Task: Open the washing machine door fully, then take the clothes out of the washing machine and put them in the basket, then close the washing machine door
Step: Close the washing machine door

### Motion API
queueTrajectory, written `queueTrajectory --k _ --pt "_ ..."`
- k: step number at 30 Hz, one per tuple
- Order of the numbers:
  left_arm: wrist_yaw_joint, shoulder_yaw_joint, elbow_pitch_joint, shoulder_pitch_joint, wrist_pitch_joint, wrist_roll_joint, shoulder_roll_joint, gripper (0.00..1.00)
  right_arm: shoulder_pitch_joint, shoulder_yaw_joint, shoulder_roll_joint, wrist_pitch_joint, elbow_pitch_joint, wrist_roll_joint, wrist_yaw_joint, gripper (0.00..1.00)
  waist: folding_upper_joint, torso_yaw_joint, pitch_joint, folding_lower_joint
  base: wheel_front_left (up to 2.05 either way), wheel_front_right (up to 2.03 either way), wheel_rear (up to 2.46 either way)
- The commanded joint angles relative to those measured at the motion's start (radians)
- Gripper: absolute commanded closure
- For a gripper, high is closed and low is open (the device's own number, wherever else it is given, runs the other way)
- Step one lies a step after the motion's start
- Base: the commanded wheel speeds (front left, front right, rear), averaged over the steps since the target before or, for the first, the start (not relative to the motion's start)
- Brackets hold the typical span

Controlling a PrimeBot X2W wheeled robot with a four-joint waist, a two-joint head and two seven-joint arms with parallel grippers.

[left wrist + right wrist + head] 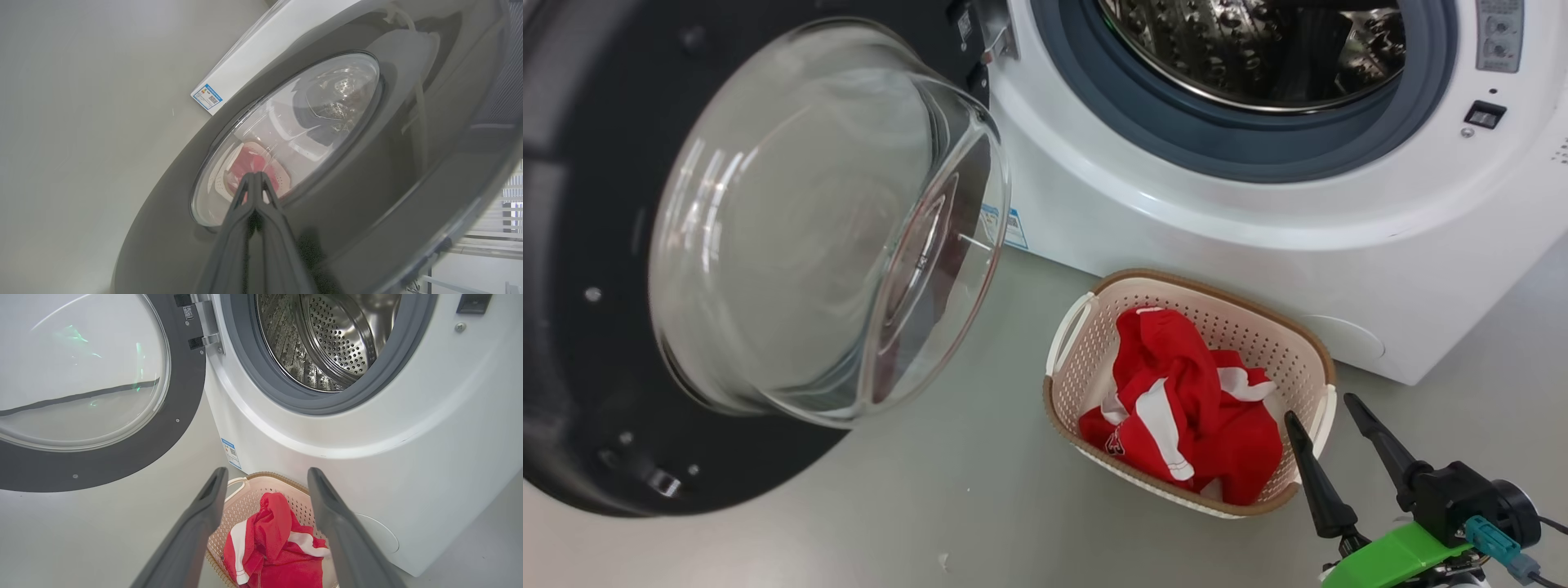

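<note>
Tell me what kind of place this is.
Probably a laundry area: a white front-loading washing machine with its round black glass-windowed door open, and a cream perforated plastic basket holding red-and-white clothes.

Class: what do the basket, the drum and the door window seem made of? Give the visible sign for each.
Basket: likely matte cream plastic, moulded holes. Drum: shiny perforated metal, probably steel. Door window: clear, glossy, looks like glass.

head cam down over basket (1201,283) + door (572,245); l wrist close on door; r wrist shares both.
</note>
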Motion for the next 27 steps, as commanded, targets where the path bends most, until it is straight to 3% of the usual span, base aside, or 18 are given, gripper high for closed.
queueTrajectory --k 1,13,27 --pt "-0.007 0.018 -0.059 0.019 0.025 -0.022 0.074 1.00 -0.008 0.017 0.002 -0.006 -0.026 -0.006 0.006 0.00 -0.0001 -0.008 -0.012 0.0000 0.00 0.00 0.00" --pt "-0.007 -0.030 -0.322 0.131 0.087 -0.100 0.048 1.00 0.016 -0.011 0.020 -0.006 -0.040 -0.001 0.006 0.00 -0.0001 -0.050 -0.069 0.0000 0.00 0.00 0.00" --pt "-0.007 -0.076 -0.569 0.202 0.048 -0.117 -0.029 1.00 0.038 -0.033 0.044 -0.006 -0.052 0.007 0.006 0.00 -0.0001 -0.176 -0.111 0.0000 0.00 0.00 0.00"
